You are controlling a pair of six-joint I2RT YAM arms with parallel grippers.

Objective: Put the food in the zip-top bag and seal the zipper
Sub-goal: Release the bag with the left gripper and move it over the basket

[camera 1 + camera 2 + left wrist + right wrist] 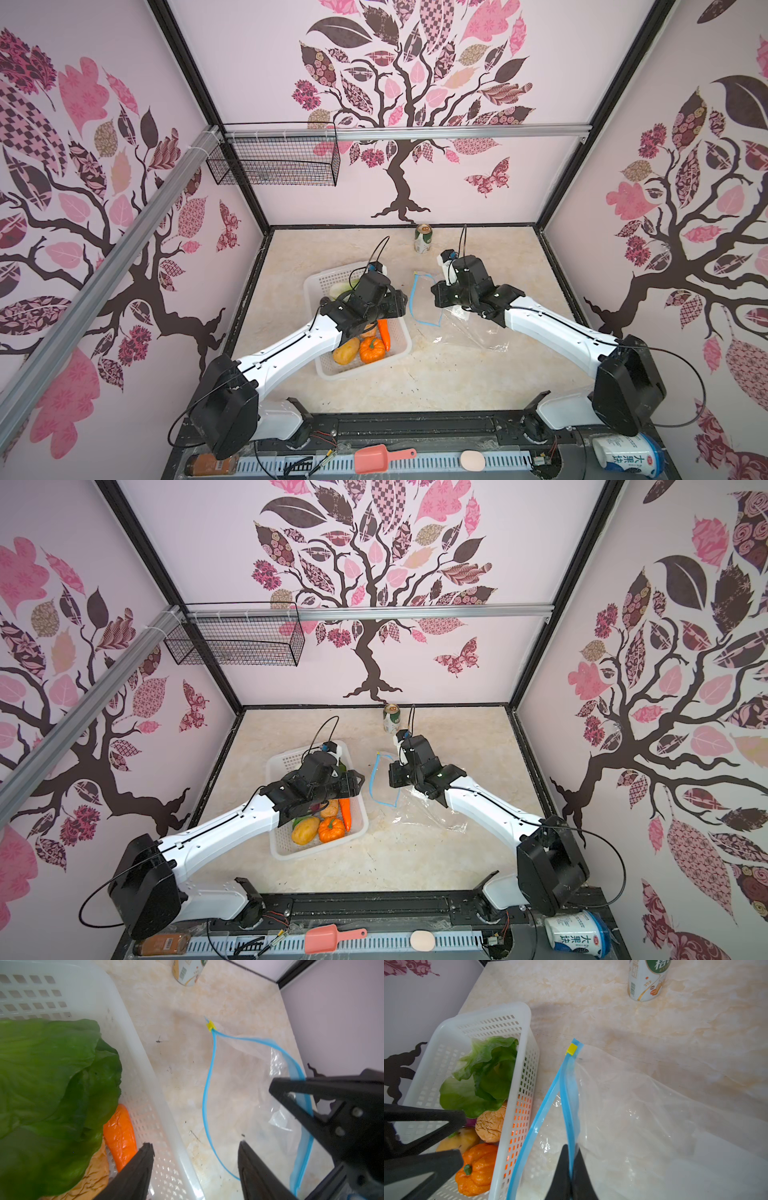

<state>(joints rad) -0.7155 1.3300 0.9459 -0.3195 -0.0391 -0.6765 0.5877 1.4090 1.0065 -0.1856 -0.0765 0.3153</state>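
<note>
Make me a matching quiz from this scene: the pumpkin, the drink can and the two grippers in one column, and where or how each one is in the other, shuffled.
Things
1. pumpkin
2. drink can
3. right gripper
4. left gripper

Place or state
A. open, holding nothing
B. lying in the white basket
C. shut on the blue zipper
D. upright on the table, near the back wall

Pairs: 1-B, 2-D, 3-C, 4-A
</note>
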